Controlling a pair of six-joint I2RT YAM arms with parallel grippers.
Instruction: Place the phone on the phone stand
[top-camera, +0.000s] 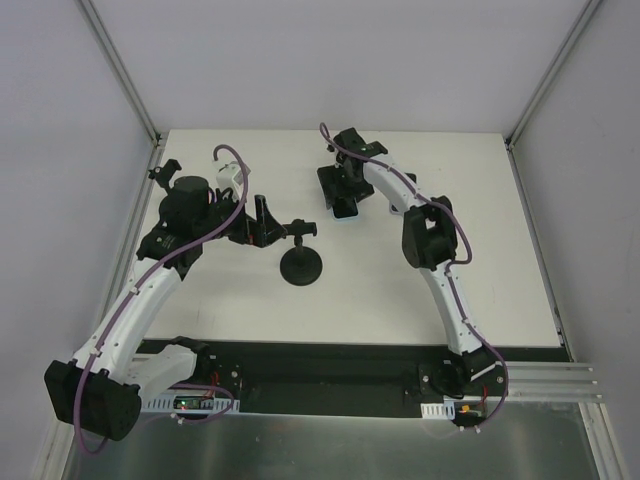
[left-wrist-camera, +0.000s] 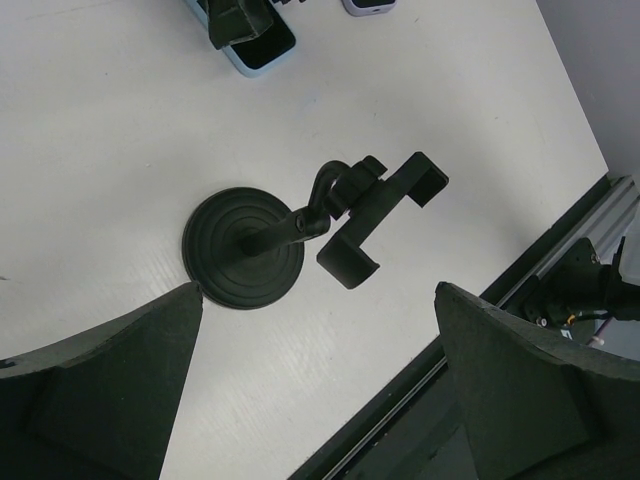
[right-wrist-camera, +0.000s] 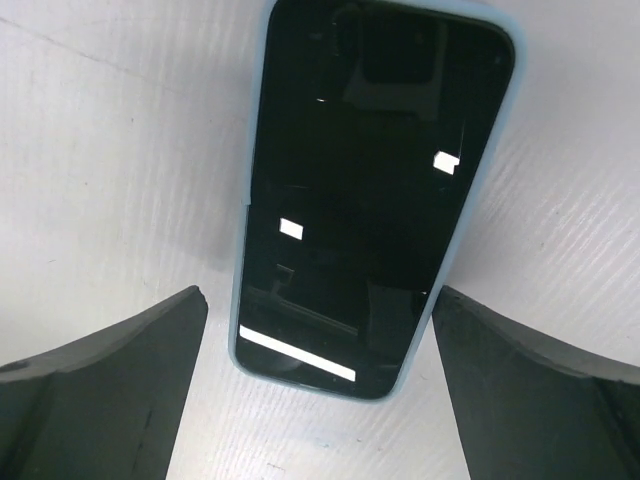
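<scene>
Top external view, entry one: phone (top-camera: 347, 211), pale-blue case, screen up, lying flat on the white table (top-camera: 480, 250) at 1 o'clock from the phone stand (top-camera: 300, 262) and apart from it. Entry two: right gripper (top-camera: 345, 192), directly above the phone, jaws apart, one finger (right-wrist-camera: 110, 390) off each long edge, nothing held. Entry three: left gripper (top-camera: 265, 222), at 10 o'clock from the stand's base, jaws apart, near the cradle (left-wrist-camera: 385, 215) but not closed on it. Hazards, as judged: the phone is thin and flush to the surface, so closing fingers may scrape the table or slide off the smooth case. A hold near one end may let it swing. The unsteadied stand may tip or skid when loaded. Surface: matte white, faintly ribbed. Room: pale grey walls (top-camera: 60, 120), metal corner posts, black strip and rail (top-camera: 550, 380) at 6 o'clock.
</scene>
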